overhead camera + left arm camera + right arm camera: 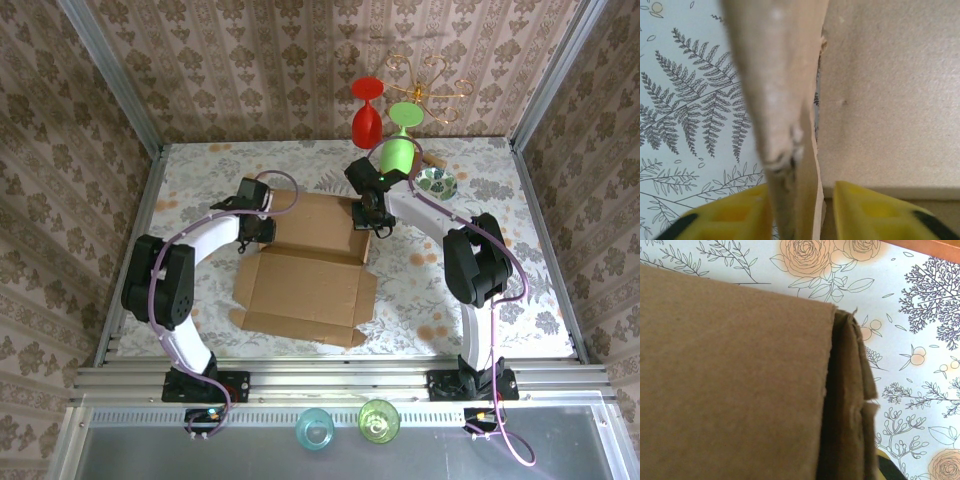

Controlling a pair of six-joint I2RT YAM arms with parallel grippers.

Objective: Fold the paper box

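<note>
The paper box (305, 275) lay near the middle of the floral counter (200, 180). Its long axis ran from the near edge toward the far wall, slightly askew. The near panel was spread flat and the far part was already standing up into walls.

The left tool (258, 230) sat at the far left corner of the box, and the right tool (372, 215) at the far right corner, so the box body lay between them.

In the left wrist view, the left tool (800, 212) straddled an upright side flap (780, 100). One yellow finger (735, 212) sat against the cardboard and the other just beside it. It had not yet clamped.

The right tool was closed at the box's right wall (850, 405), but we could not make out whether it pinched the cardboard.

We judged that the coming move turned on the left flap. The box floor lay to the right of the left tool, so the flap would have to swing that way, inward across the crease. The left arm was the nearer one, and the right steadied the opposite wall.
</note>
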